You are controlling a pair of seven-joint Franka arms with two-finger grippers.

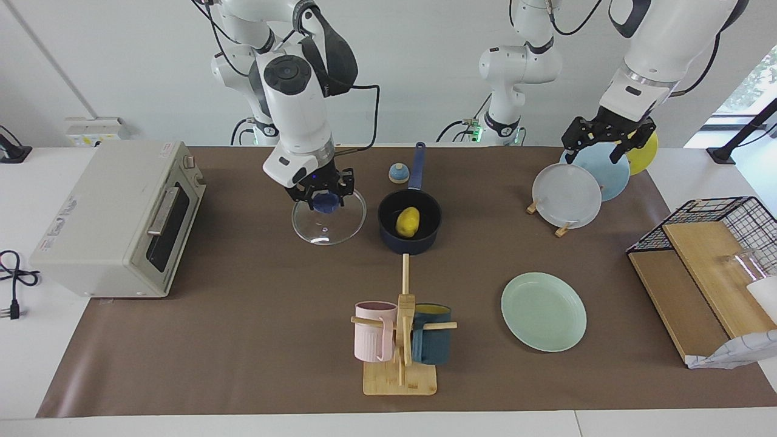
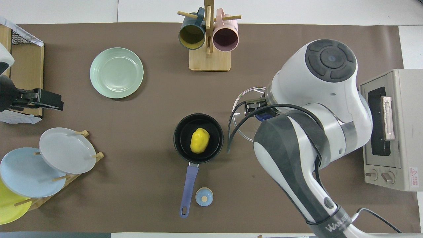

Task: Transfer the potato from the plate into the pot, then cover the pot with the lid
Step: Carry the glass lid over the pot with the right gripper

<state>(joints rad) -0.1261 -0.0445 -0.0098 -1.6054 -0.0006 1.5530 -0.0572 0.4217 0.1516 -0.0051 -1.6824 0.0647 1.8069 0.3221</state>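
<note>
1. The lid, clear glass with a blue knob, is held up in the air by the right gripper, whose jaws are clamped tight on the knob.
2. The lid hangs tilted below these jaws, over the brown mat of the counter, just beside the pot, toward the right arm's end.
3. The potato, bright yellow, is seen lying inside the dark pot; the pot's long blue handle points toward the robots.
4. The mint-green plate is seen lying bare on the counter, well apart from both sets of jaws.
5. The left gripper is held beside the rack of plates; its jaws are spread wide and nothing is gripped.
</note>
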